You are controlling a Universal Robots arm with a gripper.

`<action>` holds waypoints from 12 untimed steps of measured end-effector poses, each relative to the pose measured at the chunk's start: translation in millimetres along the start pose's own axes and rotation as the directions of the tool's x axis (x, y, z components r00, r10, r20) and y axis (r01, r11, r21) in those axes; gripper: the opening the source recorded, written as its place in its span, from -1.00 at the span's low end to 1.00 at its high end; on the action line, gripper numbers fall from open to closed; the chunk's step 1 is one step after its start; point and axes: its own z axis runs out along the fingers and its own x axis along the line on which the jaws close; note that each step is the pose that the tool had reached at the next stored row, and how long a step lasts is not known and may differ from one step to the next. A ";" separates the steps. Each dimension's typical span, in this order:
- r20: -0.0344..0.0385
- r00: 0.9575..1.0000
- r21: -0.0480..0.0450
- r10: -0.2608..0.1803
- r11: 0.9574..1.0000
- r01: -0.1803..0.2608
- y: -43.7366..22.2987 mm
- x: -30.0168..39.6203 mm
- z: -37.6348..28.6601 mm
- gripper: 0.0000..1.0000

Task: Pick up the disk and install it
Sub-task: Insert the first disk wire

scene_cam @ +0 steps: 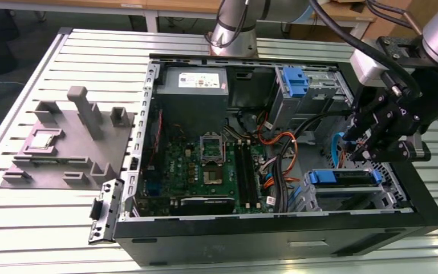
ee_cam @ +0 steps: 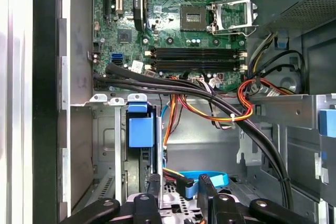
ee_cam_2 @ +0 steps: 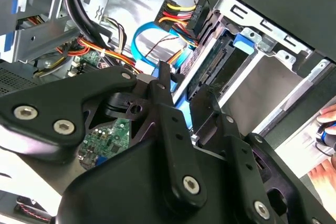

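Note:
The disk (scene_cam: 344, 178) sits in the drive cage at the near right corner of the open computer case (scene_cam: 280, 234), its blue bracket facing up. In the first wrist view the bracket's blue handle (ee_cam: 140, 127) shows at the cage mouth. The second wrist view shows the disk's connector edge (ee_cam_2: 211, 70) inside the metal cage. My gripper (scene_cam: 365, 149) hangs just above and behind the cage. Its black fingers (ee_cam: 154, 183) stand apart in both wrist views, and my gripper (ee_cam: 178, 183) (ee_cam_2: 184, 86) is open, with cables and the metal cage seen beyond the gap.
The motherboard (scene_cam: 203, 165) covers part of the case floor, with orange and black cables (ee_cam: 210, 103) crossing beside the cage. Another blue bracket (scene_cam: 296, 83) sits in the far bay. A grey fixture (scene_cam: 67, 142) stands on the table at the exterior view's left. A person's hand (ee_cam_2: 325, 129) is outside the case.

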 end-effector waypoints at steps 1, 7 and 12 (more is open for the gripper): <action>0.000 1.000 0.000 0.000 1.000 0.000 0.0 0.0 0.0 -0.15; 0.000 1.000 0.000 0.000 1.000 0.000 0.0 0.0 0.4 -0.15; 0.000 1.000 0.000 0.000 1.000 0.000 0.0 0.1 0.6 -0.55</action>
